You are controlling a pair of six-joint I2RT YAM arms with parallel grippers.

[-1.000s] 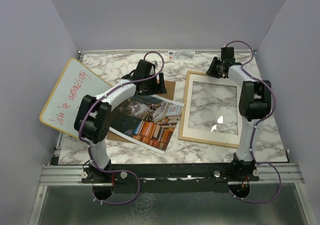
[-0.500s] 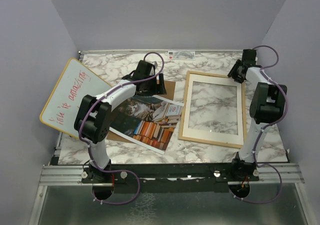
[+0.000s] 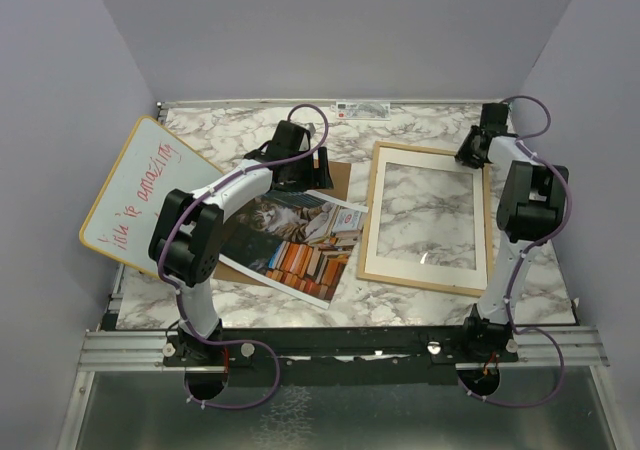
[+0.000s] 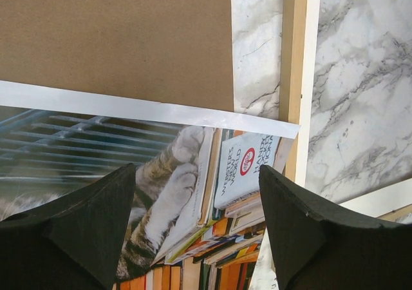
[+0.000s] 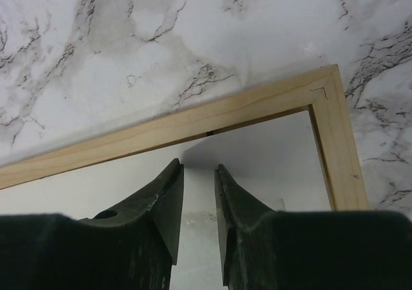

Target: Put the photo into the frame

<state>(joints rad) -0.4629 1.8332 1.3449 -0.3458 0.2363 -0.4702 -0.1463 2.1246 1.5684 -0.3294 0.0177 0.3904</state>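
Bench (image 3: 400,305) of white and grey stone fills the middle of the top picture, and most things lie flat on it. At the left, a whiteboard (image 3: 140,185) with red writing leans off to the side, I think so it is out of the way.

Next biggest is the frame (image 3: 371,220), in the right middle. It lies flat, and the bench shows through its clear middle. That looks like a good way for it to lie, because the photo can then be laid on it.

Just left of it, in the centre, is the photo (image 3: 300,245). It is tilted, with the cat and books facing up. Its right corner reaches the frame's left side. It is not in the frame yet. A brown board (image 4: 116,38) peeks out from under its top edge.

The left hand (image 4: 196,174) hangs over the top edge of the photo. It is wide open and holds nothing. I think it is set there to pinch that edge and lift the paper.

The right hand (image 5: 197,167) is at the frame's upper right corner. Its fingers are nearly together, with a thin gap, and they hold nothing. Maybe it waits there to keep the frame from sliding.
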